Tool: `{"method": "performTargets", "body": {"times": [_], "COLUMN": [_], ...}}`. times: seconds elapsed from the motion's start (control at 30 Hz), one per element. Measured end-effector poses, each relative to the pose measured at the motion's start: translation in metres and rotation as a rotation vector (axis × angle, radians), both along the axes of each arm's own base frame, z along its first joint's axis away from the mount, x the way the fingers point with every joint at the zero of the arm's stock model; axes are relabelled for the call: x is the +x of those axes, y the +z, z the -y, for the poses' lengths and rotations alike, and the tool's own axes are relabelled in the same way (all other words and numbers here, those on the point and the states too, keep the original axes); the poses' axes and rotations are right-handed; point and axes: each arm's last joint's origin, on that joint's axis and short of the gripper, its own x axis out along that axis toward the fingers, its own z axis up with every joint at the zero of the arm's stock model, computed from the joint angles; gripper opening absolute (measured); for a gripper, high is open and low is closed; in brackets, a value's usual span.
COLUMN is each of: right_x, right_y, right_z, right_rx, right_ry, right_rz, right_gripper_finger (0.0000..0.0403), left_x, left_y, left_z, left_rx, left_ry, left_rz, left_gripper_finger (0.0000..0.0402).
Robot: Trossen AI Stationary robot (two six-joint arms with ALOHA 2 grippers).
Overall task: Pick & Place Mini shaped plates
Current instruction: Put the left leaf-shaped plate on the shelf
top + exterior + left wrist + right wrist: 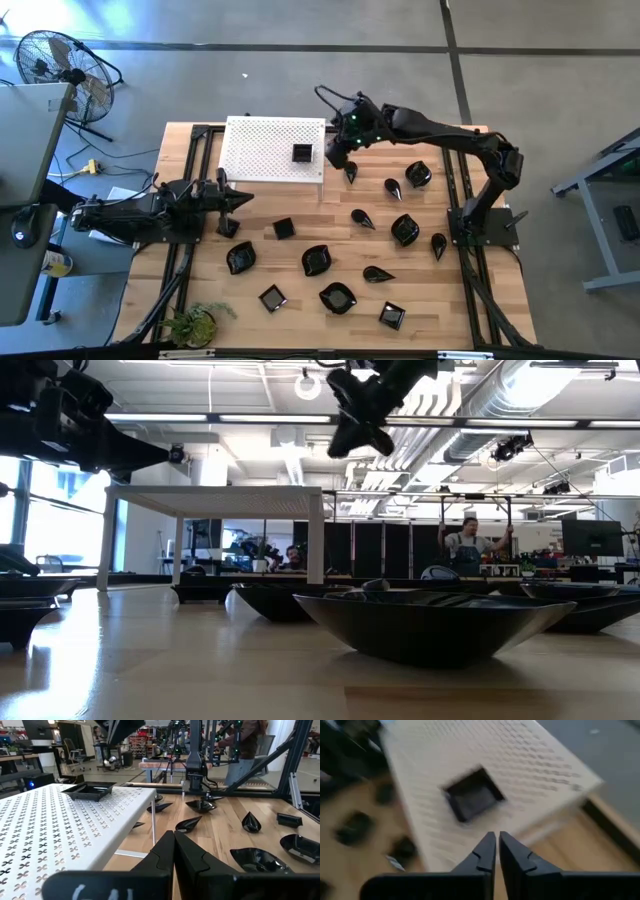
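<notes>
Hovering above the right edge of the white perforated board [272, 148], the right end effector [338, 160] has its fingers pinched narrow, nothing between them; right wrist view shows the tips nearly touching.

One square plate [302, 153] sits on the board near its right side, also seen in the right wrist view [472, 794], clear of the end effector.

Left end effector [243, 199] is parked high over the table [300, 235], just off the board's lower left corner, fingers closed together and empty [174, 851].

Remaining mini shaped plates are spread on the wooden table:
- teardrop plates right of the board [392, 187], [362, 217], [438, 243], [377, 273]
- rounded wavy plates at [418, 174], [404, 229], [316, 260], [240, 257], [337, 296]
- square plates at [283, 228], [272, 297], [391, 315]

All lie apart from each other, none touching an end effector.

A small potted plant [195, 322] stands at the table's lower left corner. A floor fan [58, 62] stands off the table, upper left. Low view: a person [466, 548] far behind the table.
</notes>
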Motion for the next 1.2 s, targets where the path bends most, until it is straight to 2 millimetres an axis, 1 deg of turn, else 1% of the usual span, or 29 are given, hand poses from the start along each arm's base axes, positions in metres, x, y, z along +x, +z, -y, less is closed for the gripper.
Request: {"method": "performTargets", "body": {"times": [0.1, 0.2, 0.27, 0.53, 0.67, 0.8, 0.93, 1.1, 1.2], "right_x": [0.003, 0.001, -0.005, -0.044, -0.062, -0.077, -0.09, -0.105, -0.112], "right_y": [-0.006, -0.012, -0.018, -0.054, -0.071, -0.081, -0.096, -0.106, -0.11], "right_z": [-0.005, -0.013, -0.017, -0.032, -0.038, -0.044, -0.048, -0.053, -0.055], "right_rx": [-0.076, -0.122, -0.147, -0.29, -0.295, -0.327, -0.361, -0.474, -0.528], "right_ry": [0.072, 0.18, 0.214, 0.189, 0.161, 0.155, 0.152, 0.13, 0.119], "right_rz": [-0.022, 0.06, 0.134, 0.431, 0.517, 0.592, 0.664, 0.77, 0.804], "right_gripper_finger": [0.001, 0.0008, 0.0002, 0.0001, 0.0005, 0.0006, 0.0001, 0.0001, 0.0001], "left_x": [0.0, 0.0, 0.0, 0.0, 0.0, 0.0, 0.0, -0.002, -0.002], "left_y": [0.0, -0.001, -0.002, -0.002, -0.002, -0.003, -0.002, 0.009, 0.018], "left_z": [0.0, 0.0, 0.001, 0.002, 0.002, 0.002, 0.003, 0.003, 0.003], "left_rx": [-0.006, -0.024, -0.024, -0.025, -0.026, -0.031, -0.037, -0.079, -0.104], "left_ry": [0.0, -0.013, -0.033, -0.084, -0.083, -0.085, -0.085, -0.1, -0.102], "left_rz": [-0.003, -0.013, -0.024, -0.035, -0.031, -0.031, -0.03, -0.042, -0.086], "left_gripper_finger": [0.0, 0.0, 0.0, 0.0, 0.0, 0.0, 0.0, 0.0, 0.0]}}
